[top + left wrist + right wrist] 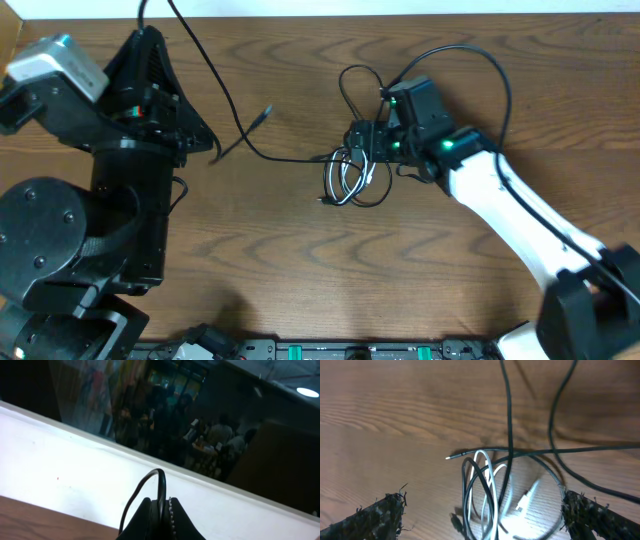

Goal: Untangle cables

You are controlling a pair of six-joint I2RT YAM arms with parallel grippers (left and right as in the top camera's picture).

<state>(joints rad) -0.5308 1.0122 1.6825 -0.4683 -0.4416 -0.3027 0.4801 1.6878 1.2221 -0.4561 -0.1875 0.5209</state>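
Two poses: left gripper (161,503) tilted upward, pinching black cable (155,471); right gripper (482,505) wide above white cable (489,467).

- Brown wood-grain surface (300,260), smooth, with a soft sheen under the lights.
- Thin black cables (509,410) in smooth, plastic-looking jackets, faintly glossy.
- Single white cable (524,501), its glossy jacket catching bright highlights. To its left, a plug tip (451,456) gives a bright metallic glint.
- Right claw (482,507): black pads (382,512), matt, rough and fuzzy along the edges.
- Right arm (505,200), at right: smooth white shell with a glossy plastic look.
- Left arm (130,210), at left: black housing, mostly matt.
- Left claw (160,515): matt black, edged by a row of small shiny studs.
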